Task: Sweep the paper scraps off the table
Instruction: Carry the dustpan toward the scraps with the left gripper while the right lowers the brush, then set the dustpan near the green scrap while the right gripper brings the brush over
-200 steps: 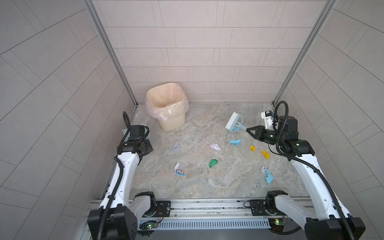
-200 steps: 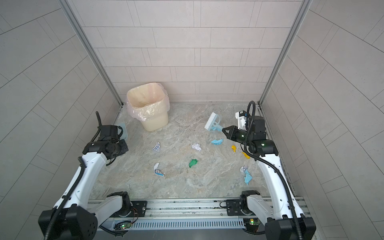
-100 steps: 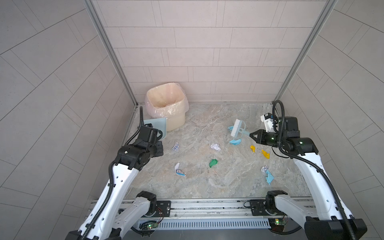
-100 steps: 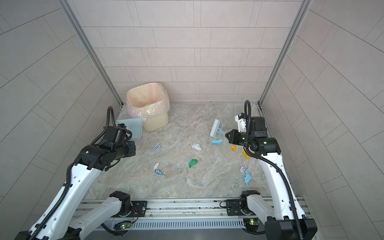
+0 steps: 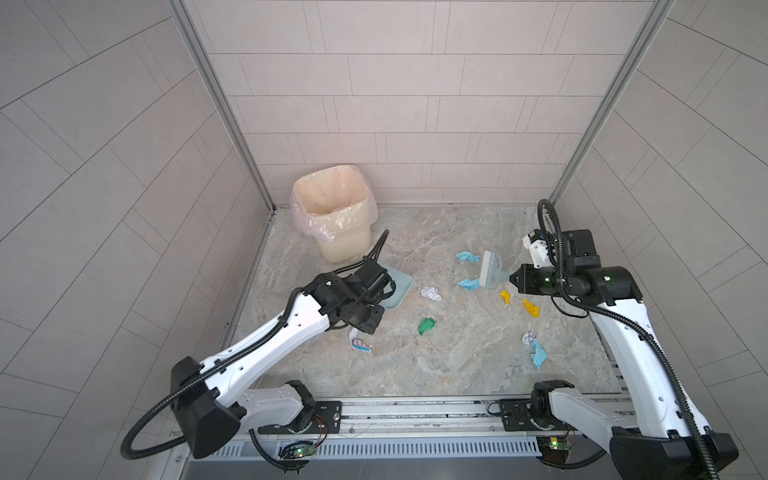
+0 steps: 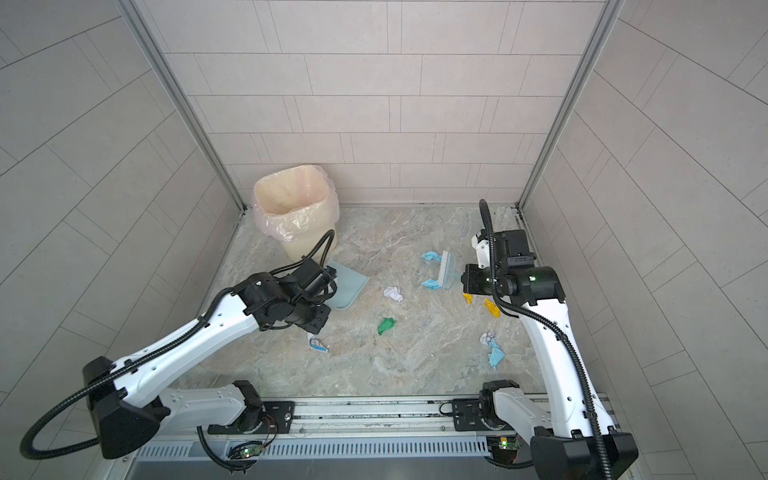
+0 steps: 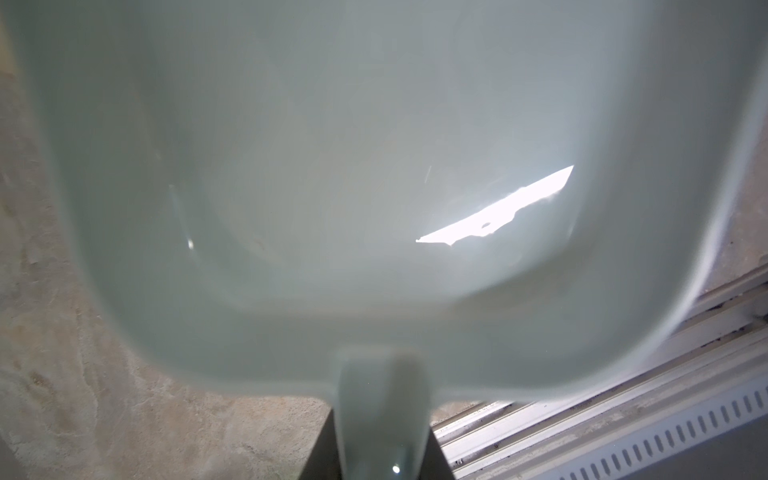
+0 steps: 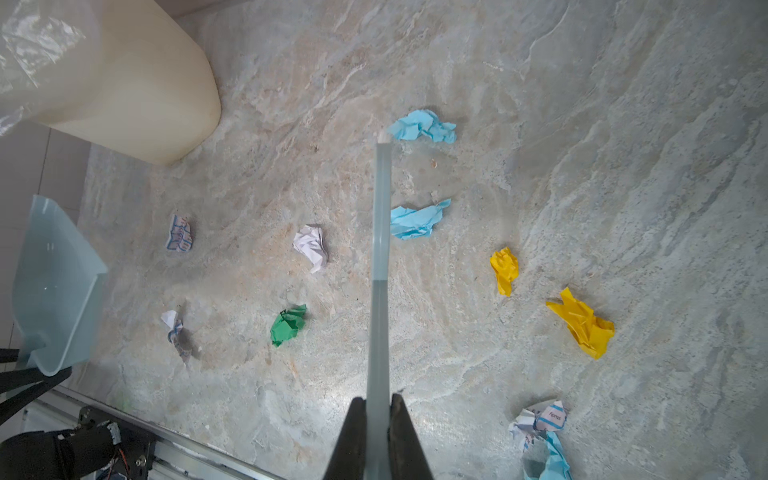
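In a top view, the paper scraps (image 5: 427, 325) lay scattered over the table (image 5: 457, 374), mostly middle and right, the dustpan (image 5: 398, 286) near the leftmost ones, the brush (image 5: 488, 270) among them. In the left wrist view, our left gripper (image 7: 380, 457) clasped the dustpan's handle. In the right wrist view, our right gripper (image 8: 378, 419) pinched the brush handle, scraps on both sides.

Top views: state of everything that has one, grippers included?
left gripper, shut on dustpan handle
right gripper, shut on brush handle
dustpan, held, empty
brush, held, head out over the table
bin, upright, open, bag-lined
paper scraps, loose on the table, none in the dustpan
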